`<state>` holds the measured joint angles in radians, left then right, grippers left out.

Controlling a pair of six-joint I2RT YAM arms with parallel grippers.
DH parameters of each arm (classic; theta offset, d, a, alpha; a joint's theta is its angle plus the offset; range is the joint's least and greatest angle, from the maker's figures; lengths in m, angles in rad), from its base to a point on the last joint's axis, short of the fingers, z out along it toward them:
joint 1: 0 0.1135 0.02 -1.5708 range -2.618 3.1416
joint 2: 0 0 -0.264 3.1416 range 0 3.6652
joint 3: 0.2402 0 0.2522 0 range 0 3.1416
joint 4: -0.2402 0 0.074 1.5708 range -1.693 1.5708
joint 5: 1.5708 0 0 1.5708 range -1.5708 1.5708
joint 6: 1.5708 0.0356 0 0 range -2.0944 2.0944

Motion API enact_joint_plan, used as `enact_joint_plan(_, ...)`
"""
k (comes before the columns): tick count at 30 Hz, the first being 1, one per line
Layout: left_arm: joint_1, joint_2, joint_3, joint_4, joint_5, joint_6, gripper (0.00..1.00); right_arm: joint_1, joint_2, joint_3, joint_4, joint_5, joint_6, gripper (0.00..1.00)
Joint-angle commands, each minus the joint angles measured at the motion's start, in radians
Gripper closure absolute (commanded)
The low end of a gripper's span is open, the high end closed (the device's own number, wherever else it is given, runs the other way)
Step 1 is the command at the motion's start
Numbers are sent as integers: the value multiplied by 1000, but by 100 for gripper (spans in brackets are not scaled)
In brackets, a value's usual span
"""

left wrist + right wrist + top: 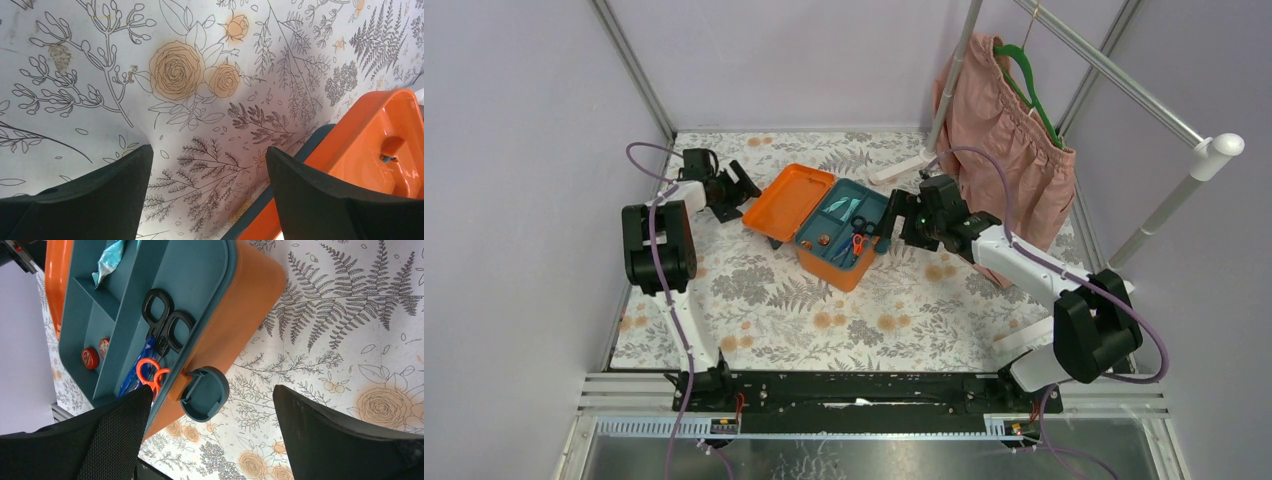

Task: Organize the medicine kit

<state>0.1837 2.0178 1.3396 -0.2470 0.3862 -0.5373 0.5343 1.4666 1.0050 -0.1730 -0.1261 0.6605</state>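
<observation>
While the left arm rises from its base and folds in over the far left of the counter (774, 300), the left fingers (740, 190) hang low over the floral covering, spread wide and holding nothing. In the left wrist view one of them sits just beside the rim of the lid (370, 145); whether they touch cannot be told.

The right arm stretches diagonally from the right base to the box's right end. The right fingers (890, 228) are also wide apart and empty, and in the right wrist view the round teal latch (205, 392) lies in the gap between their tips.

The medicine kit (849, 275) sits open mid-counter, lid laid back to the left. Its teal insert tray (200, 275) holds black-handled scissors (165, 322), orange-handled scissors (150, 372), a teal packet (107, 262) and two small red tins (90, 358).

Behind the right arm, a pink garment (1014, 150) hangs on a green hanger (1024, 70) from a metal rail (1114, 70).
</observation>
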Motion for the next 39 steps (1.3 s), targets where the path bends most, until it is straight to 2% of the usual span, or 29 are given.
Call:
enact_joint_plan(1, -7, -35, -26, -32, 48, 32, 9, 15, 35, 47, 13, -18, 11, 0)
enact_joint_plan(20, -16, -135, -59, 76, 444, 39, 9, 23, 91, 20, 23, -6, 16, 0)
enact_joint_plan(25, -27, -162, -96, 116, 453, 17, 8, 23, 94, 24, 20, -4, 13, 0)
enact_joint_plan(33, -59, -123, -106, 138, 563, -14, 7, 23, 87, 21, 12, 7, 9, 0)
enact_joint_plan(39, -92, -136, -129, 220, 617, -78, 7, 24, 96, 22, 11, 13, 8, 0)
